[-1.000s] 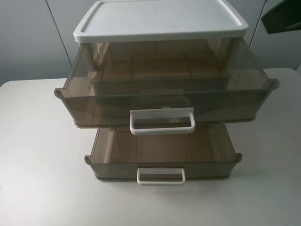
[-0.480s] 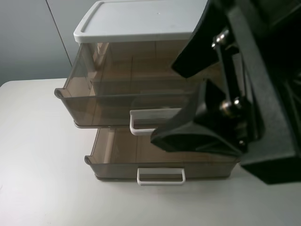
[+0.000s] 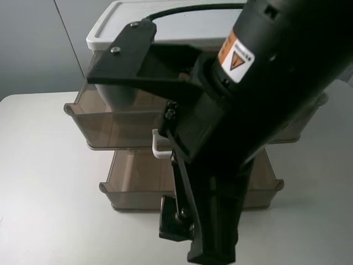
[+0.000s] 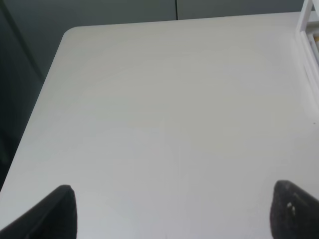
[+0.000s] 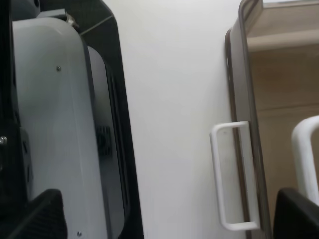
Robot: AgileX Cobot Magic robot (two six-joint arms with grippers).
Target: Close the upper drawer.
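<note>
The upper drawer stands pulled well out from under the white top of the cabinet, overhanging the lower drawer, which is also out. Only the two ends of the upper drawer's front edge and a short stub of its white handle show in the high view. The right arm lies across the rest.

From the right wrist we see the right end effector released, its fingertips far apart. It is in front of the drawers over a bare strip of desk and touches nothing. The slim handle of the lower drawer lies between the fingers' span. The thick white curve at the picture's edge is probably the upper drawer's handle, though too little of it shows to be sure.

The left end effector is also spread open over bare desk, with the cabinet's white edge well off to one side.

A second ago the arm was only a dark corner at the upper right of the high view. Half a second ago it covered the right half, and now it crosses the middle and reaches past the lower drawer's front. Both drawers sit as they did then.
</note>
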